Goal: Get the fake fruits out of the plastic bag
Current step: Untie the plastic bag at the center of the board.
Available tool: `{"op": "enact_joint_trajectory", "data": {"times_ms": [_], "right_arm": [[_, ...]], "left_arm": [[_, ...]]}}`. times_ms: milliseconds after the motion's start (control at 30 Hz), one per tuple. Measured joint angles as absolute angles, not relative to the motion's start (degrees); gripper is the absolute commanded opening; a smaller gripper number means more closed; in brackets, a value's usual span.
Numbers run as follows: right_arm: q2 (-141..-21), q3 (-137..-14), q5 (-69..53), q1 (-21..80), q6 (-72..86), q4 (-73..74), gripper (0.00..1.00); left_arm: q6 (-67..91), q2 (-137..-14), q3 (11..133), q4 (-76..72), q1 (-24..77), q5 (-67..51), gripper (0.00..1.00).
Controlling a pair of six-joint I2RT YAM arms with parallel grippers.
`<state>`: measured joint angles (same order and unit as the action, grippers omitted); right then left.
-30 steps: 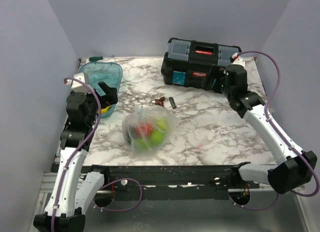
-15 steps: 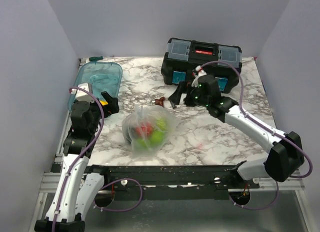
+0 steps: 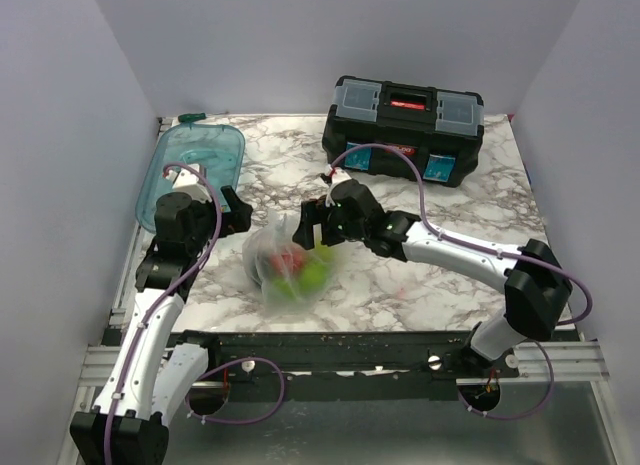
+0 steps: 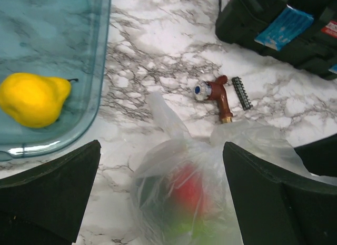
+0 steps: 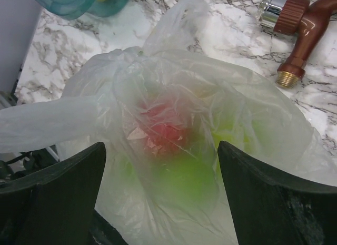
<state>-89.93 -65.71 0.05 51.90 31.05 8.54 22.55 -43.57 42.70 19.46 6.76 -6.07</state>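
change: right gripper (image 3: 312, 228) has swung from the black plastic toolbox (image 3: 405, 125) to the bag's 1 o'clock edge; extraction looks about to begin.
jaws: both spread wide, empty; left gripper (image 3: 234, 210) waits at the bag's 10 o'clock.
bag: one clear crinkly plastic bag (image 3: 292, 265), left of table centre.
inside: one red plastic fruit (image 5: 160, 130), lime-green plastic fruit (image 5: 184, 174), something dark; total unclear.
12 o'clock: one brown tap fitting (image 4: 218, 95), one black toothed strip (image 4: 241, 92).
10 o'clock: one translucent teal tub (image 4: 47, 34), one yellow plastic pear (image 4: 32, 99).

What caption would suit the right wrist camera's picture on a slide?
The open right hand frames the clear plastic bag, with red and lime-green fake fruits showing through it.
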Motion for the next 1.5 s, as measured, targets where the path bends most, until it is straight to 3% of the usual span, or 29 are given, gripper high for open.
{"op": "enact_joint_trajectory", "data": {"times_ms": [167,367,567,800,867,1167,1400,1500], "right_arm": [[-91.29,-65.76,3.18,52.47,30.79,8.64,0.71],[-89.76,-63.72,8.45,52.93,30.37,7.55,0.37],[-85.47,-58.33,11.62,52.93,30.44,5.37,0.18],[-80.77,-54.68,12.67,52.93,30.46,2.13,0.16],[-79.9,-54.02,12.67,52.93,30.46,1.37,0.15],[-77.08,-51.55,12.56,52.93,30.65,0.03,0.15],[-73.8,-48.6,12.51,52.93,31.53,-0.01,0.13],[-72.34,-48.53,12.82,52.93,31.86,0.8,0.22]], "left_arm": [[22.55,-46.26,42.74,19.4,6.79,-11.94,0.96],[22.76,-51.48,43.55,19.46,7.7,-20.25,0.89],[21.63,-61.19,48.62,22.96,13.72,-25.28,0.84],[19.51,-63.81,49.43,27.18,19.09,-25.36,0.68],[19.16,-64.12,49.54,27.59,19.55,-25.36,0.55],[17.87,-64.53,50.24,29.39,20.38,-24.93,0.15],[17.28,-63.83,50.24,29.56,20.49,-24.62,0.02],[17.28,-62.74,50.24,29.26,20.49,-24.75,0.0]]}}
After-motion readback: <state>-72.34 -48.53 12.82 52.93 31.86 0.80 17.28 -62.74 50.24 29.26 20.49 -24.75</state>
